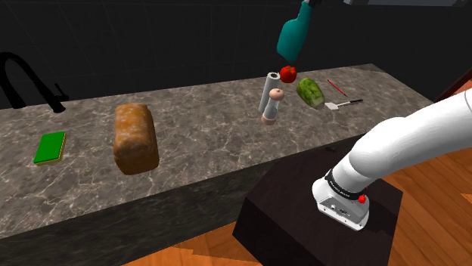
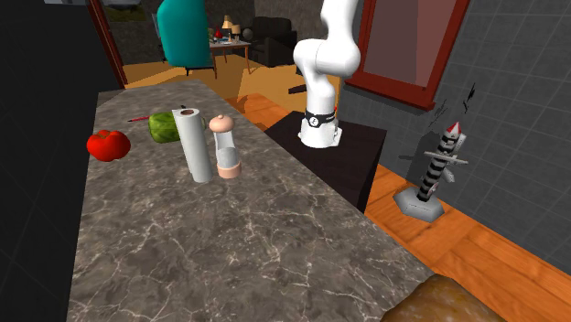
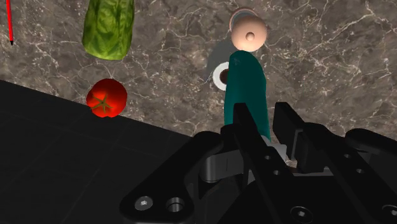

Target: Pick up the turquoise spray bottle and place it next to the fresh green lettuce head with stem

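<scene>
The gripper (image 3: 262,114) pinches the bottle (image 1: 292,35) near its head end, one of its fingers (image 3: 288,127) on each side. The body hangs tilted, well above the counter (image 1: 204,143).

In the shoulder view the bottle hangs at 12 o'clock of the tomato (image 1: 288,73). The lettuce (image 1: 311,91) lies on the counter at 4 o'clock of the tomato. I judge the bottle lifted but not yet brought down beside the lettuce.

What could go wrong:
- The lettuce's neighbourhood is crowded. In the shoulder view the tomato is at its 10 o'clock, and the roll (image 1: 270,89) and shaker (image 1: 272,106) stand upright at its 9 o'clock. The spatula (image 1: 344,103) lies at its 3 o'clock.
- A descent on the roll's side could clip the roll or shaker and tip either over, since both are tall and narrow.
- A nudge to the tomato could roll it off. It sits near the counter's far edge, where the wrist view shows a black area.
- Letting go while the bottle is high or tilted would likely make it fall on its side, or land on the lettuce.
- The grip is near one end of the bottle, so the body may swing or slip in a quick move.

Containers: the bottle's wall is opaque, so I cannot tell what is inside. The shaker's pale lower part shows no filling that I can make out
</scene>
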Tool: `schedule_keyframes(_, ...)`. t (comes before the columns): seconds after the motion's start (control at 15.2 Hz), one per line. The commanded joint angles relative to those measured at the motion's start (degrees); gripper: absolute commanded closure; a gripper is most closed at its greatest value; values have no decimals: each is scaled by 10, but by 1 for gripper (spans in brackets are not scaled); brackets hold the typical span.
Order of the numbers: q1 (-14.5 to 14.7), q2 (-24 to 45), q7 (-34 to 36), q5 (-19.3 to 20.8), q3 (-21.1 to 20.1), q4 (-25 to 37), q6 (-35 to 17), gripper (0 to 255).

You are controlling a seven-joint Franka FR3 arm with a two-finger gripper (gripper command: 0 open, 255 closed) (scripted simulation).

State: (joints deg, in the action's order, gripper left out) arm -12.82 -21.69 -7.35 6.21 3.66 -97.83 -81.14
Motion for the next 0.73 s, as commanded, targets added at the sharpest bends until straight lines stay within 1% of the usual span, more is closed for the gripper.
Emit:
schedule_keyframes(0.0, -9, 3, -32, 6, 23, 1, -4, 255)
schedule_keyframes(0.33, -28, 26, -102, 13, 74, 25, -12, 255)
schedule_keyframes(0.66, -29, 7, -97, 16, 73, -34, -52, 255)
